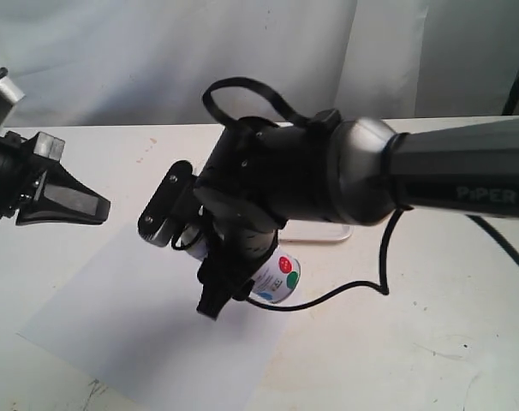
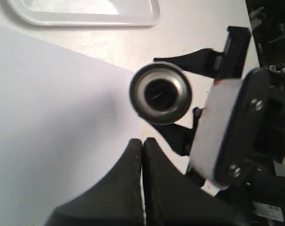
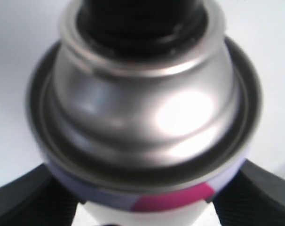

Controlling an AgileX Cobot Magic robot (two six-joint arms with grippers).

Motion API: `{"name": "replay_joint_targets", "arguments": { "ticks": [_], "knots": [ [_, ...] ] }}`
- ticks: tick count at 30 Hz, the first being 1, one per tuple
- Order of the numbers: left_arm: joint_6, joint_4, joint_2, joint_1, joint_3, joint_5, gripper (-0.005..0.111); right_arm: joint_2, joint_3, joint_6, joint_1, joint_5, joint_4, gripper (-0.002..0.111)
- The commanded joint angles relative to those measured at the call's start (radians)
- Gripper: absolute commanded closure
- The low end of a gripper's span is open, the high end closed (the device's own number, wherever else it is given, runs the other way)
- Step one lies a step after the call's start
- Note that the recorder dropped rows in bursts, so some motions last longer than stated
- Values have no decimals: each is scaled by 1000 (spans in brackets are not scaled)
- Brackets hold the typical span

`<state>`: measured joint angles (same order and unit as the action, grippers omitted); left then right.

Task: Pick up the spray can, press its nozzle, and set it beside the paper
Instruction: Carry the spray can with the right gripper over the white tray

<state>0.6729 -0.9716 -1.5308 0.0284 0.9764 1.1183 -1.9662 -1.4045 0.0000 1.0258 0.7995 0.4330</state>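
The spray can (image 1: 278, 278), rigid, probably light, slick metal, is grasped between the right claw's (image 3: 142, 202) 2 fingers on its labelled body. The nozzle (image 3: 142, 19) stands clear beyond the grip. The paper (image 1: 148, 317) lies beneath this claw. The left claw (image 2: 142, 146), clenched empty, stands apart and points at the nozzle.

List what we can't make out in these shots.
- Right wrist view: the nozzle is blurred and cut off by the frame edge.
- Exterior view: the right arm hides the nozzle and most of the spray can; the label text is too small to read.
- Exterior view: the tray is mostly behind that arm.
- Left wrist view: the spray can's label is hidden, as the can is seen top-down.
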Motion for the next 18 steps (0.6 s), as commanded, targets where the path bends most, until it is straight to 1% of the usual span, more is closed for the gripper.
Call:
{"name": "replay_joint_targets", "arguments": {
  "ticks": [1, 4, 8, 12, 14, 17, 18],
  "knots": [
    [-17, 35, 82, 3, -43, -82, 107, 57, -7, 38, -45, 0, -65, 108],
    [-20, 58, 143, 3, -79, -135, 107, 74, -7, 52, -78, -7, -102, 108],
    [-89, 139, 233, 3, -132, -219, 107, 97, 5, 78, -121, -21, -166, 108],
    [-96, 148, 328, 3, -195, -281, 107, 165, 131, 81, -149, -172, -257, 108],
    [-114, 148, 392, 3, -237, -311, 107, 217, 217, 81, -150, -258, -267, 108],
    [-119, 152, 447, 3, -280, -330, 107, 264, 279, 108, -161, -307, -265, 108],
    [-119, 152, 487, 3, -320, -367, 107, 297, 320, 127, -184, -347, -265, 108]
  ]
}}
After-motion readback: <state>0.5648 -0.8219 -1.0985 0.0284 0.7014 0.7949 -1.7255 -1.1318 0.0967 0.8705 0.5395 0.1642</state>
